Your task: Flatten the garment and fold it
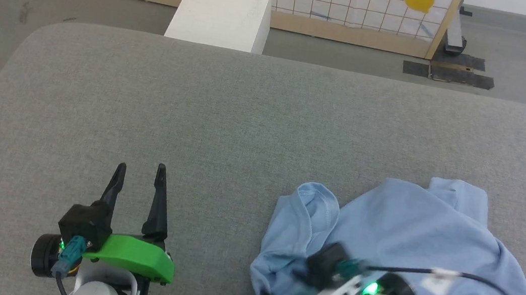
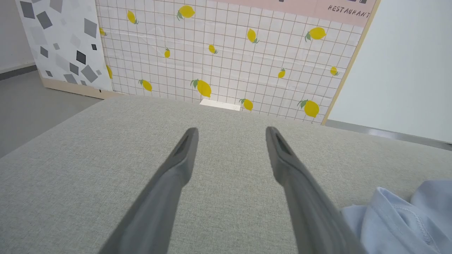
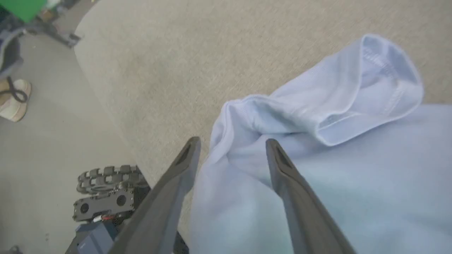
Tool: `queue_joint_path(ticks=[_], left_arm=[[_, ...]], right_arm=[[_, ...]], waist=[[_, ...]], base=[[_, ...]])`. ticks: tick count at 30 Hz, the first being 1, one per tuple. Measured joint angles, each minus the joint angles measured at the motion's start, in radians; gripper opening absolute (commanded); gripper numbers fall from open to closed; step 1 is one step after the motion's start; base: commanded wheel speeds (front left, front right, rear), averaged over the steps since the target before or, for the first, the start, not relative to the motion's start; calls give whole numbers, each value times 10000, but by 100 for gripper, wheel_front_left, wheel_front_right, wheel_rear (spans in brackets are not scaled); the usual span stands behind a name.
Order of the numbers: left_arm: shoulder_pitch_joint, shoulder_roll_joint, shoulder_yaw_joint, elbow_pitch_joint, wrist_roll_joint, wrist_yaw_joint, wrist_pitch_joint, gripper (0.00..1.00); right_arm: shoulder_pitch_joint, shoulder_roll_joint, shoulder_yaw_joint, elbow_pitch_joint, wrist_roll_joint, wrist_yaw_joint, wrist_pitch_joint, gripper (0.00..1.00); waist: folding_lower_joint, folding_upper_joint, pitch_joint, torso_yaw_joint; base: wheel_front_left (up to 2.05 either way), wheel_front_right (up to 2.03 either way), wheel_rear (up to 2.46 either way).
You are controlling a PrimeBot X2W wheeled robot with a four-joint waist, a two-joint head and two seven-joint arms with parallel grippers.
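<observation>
I'm looking down along the right gripper [image 3: 231, 143], and its two dark fingers are standing well apart. The garment [image 3: 353, 169] is lying crumpled beneath them, pale blue, with one fingertip hanging over the cloth and the other beside its bunched edge; I'm not able to tell whether either is touching. A hemmed opening [image 3: 381, 81] is curling up at the far side. The cloth is resting near the rounded corner of a grey padded surface [image 3: 176, 53]. Beyond that corner I'm seeing grey floor [image 3: 46, 148], a segmented cable chain and a light-coloured shoe [image 3: 16, 100].
</observation>
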Motion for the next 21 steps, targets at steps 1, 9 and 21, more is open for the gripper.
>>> queue_joint_path(ticks=[1,9,21], left_arm=[[2,2,-8,23,2,-13,0,100],[-5,2,-508,157,42,-322,0,100],[-776,1030,-4759,1055,999,-1772,3540,100]], right_arm=[[0,21,-267,-178,2,0,-401,100],[444,725,-4431,-1241,-1112,0,-4008,100],[1254,905,-6746,-855,-1185,0,-4568,100]], waist=[[0,0,-8,-26],[0,0,-82,-202],[0,0,-244,-679]], base=[[0,0,0],[0,0,0],[0,0,0]])
